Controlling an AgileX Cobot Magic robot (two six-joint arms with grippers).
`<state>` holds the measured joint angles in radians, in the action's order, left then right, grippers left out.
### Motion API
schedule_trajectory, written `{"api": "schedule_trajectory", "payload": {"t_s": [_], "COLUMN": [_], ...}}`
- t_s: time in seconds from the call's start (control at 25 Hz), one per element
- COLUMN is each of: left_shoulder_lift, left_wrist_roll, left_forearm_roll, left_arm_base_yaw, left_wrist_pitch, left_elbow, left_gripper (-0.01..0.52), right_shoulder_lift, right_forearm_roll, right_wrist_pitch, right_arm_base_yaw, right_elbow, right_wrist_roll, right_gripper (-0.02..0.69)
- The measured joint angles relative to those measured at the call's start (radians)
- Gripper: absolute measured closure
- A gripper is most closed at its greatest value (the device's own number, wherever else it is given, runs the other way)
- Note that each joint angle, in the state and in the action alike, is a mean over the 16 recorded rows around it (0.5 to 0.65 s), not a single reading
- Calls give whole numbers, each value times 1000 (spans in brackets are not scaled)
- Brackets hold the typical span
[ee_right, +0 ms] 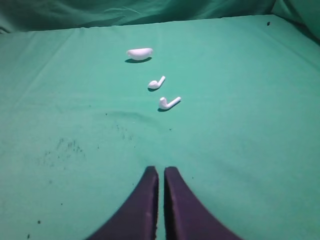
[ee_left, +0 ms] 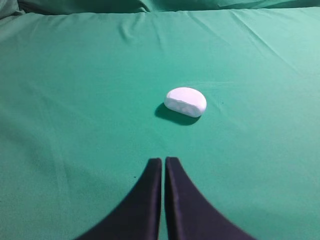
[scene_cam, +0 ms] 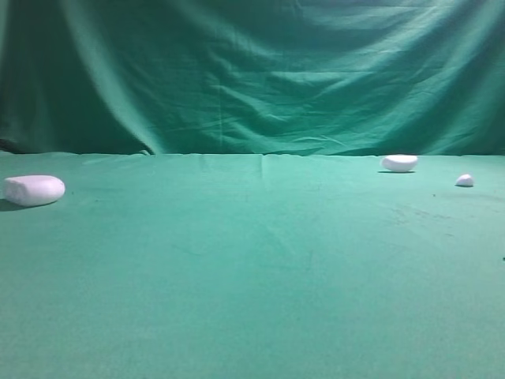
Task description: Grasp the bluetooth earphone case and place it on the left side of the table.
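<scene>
The bluetooth earphone case [scene_cam: 33,189] is a smooth white rounded oblong lying on the green table [scene_cam: 252,276] at the far left. In the left wrist view the case [ee_left: 185,101] lies a short way ahead of my left gripper [ee_left: 163,160] and slightly to its right, not touching it. The left gripper's dark fingers are shut together and hold nothing. My right gripper [ee_right: 161,170] is also shut and empty, low over the cloth. Neither gripper shows in the exterior view.
A white half-dome lump [scene_cam: 399,163] lies at the back right, also in the right wrist view [ee_right: 140,53]. A tiny white bit [scene_cam: 465,181] lies to its right. Two white earbuds [ee_right: 157,83] [ee_right: 169,103] lie ahead of the right gripper. A green drape [scene_cam: 252,71] hangs behind.
</scene>
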<state>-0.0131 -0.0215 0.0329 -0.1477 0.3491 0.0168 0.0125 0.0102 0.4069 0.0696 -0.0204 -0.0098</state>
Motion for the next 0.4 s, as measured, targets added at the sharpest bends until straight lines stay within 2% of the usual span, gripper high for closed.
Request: {"api": "schedule_trajectory", "payload": {"t_s": [0.4], "left_shoulder_lift": [0], "left_wrist_roll": [0], "left_forearm_roll": [0], "left_arm_base_yaw": [0], "left_wrist_pitch": [0], "left_elbow": [0], "left_gripper": [514], "right_shoulder_lift": [0], "right_forearm_roll": [-2], "right_wrist_pitch": [-6], "right_arm_base_yaw": [0], "right_elbow": [-1], "right_wrist_roll": [1], "right_gripper": [665]}}
